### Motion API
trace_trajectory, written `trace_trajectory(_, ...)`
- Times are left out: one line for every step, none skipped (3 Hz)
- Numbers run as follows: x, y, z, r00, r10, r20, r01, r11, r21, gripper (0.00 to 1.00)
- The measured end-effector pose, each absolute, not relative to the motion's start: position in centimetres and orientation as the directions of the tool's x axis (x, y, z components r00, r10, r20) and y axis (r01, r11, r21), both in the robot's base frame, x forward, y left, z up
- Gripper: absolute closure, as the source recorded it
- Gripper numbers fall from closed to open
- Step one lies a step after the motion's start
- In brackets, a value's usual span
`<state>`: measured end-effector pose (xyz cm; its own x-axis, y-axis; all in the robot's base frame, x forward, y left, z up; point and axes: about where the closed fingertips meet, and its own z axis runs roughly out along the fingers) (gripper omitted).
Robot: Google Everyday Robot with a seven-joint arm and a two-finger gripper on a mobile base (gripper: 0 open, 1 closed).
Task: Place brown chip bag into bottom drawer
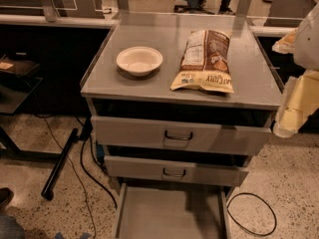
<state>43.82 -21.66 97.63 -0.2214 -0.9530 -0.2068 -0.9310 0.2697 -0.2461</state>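
grey metal worktop (149, 86) tops a three-drawer cabinet on a speckled floor (284, 173), black cables (249, 213) beside it, desks behind. brown chip bag (204, 59) lies flat on the worktop's right half, yellow band at the front edge. white bowl (139, 59) on the left half, apart from the bag. bottom drawer (169, 213) pulled out. gripper (294, 108) hangs off the worktop's right edge near the front right corner, clear of the bag; open.

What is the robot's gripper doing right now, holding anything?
Gripper: at the right edge, beside the cabinet top; open. The brown chip bag lies on that top, apart from the gripper.
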Motion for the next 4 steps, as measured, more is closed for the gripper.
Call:
trace_trajectory(43.8, -21.7, 97.6, -0.221, -0.953, -0.207, -0.931, 0.27, -0.246, 0.0)
trace_trajectory(47.2, -21.0, 96.9, -0.239, -0.955, -0.176, -0.925, 0.279, -0.257, 0.0)
trace_trajectory(47.3, -20.9, 96.9, -0.238, -0.955, -0.176, -0.925, 0.278, -0.257, 0.0)
trace_trajectory(47.6, -20.4, 96.7, -0.25, -0.954, -0.164, -0.918, 0.288, -0.273, 0.0)
